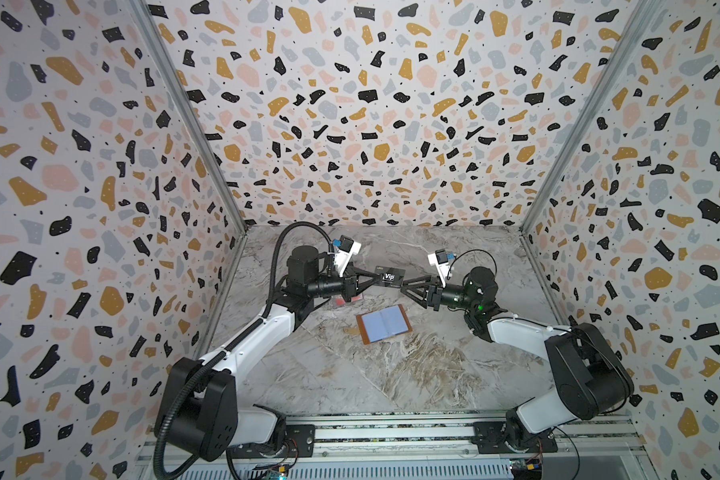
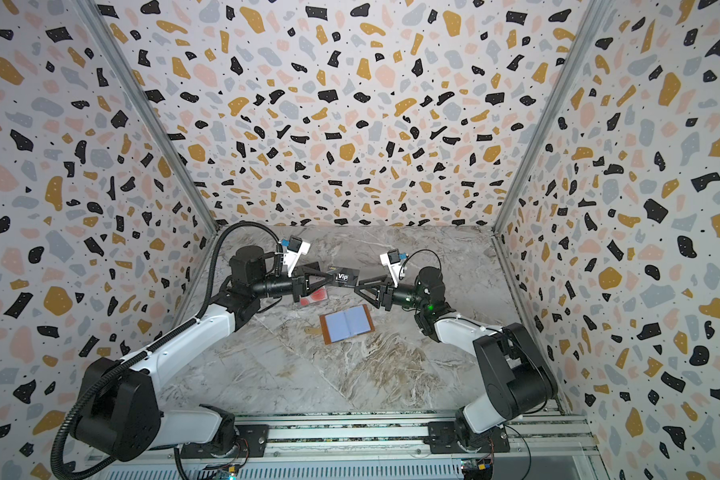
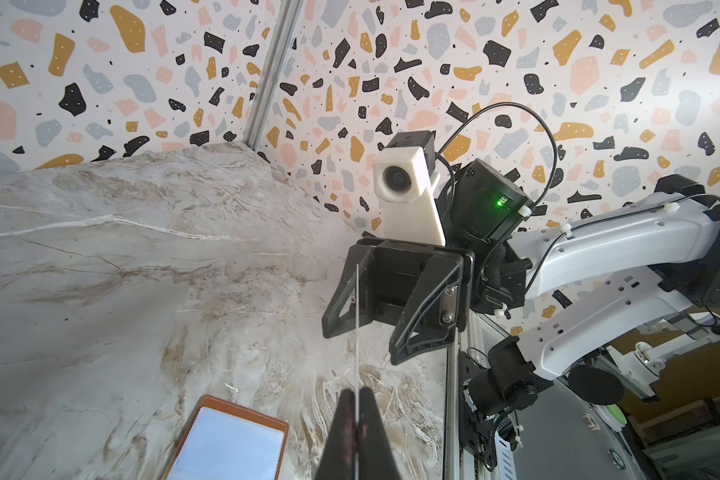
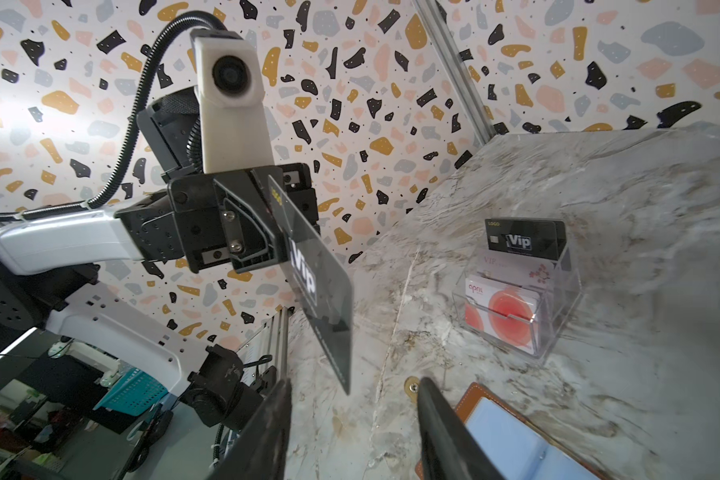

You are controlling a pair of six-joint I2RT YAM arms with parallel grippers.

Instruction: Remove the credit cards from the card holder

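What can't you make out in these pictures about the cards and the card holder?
- Card holder: whether its bluish sleeves hold cards; small in both top views, cut by the edge in both wrist views.
- Clear case: partly behind the left gripper in both top views.
- Vip card: fine print too small.

Robot lab, terrazzo-print booth walls (image 1: 371, 104), alu rail (image 1: 391, 432)

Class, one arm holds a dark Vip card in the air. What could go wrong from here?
The left gripper pinches only one end of the Vip card; a nudge from the open right gripper could twist it loose. Dropped, it could land near the open card holder.
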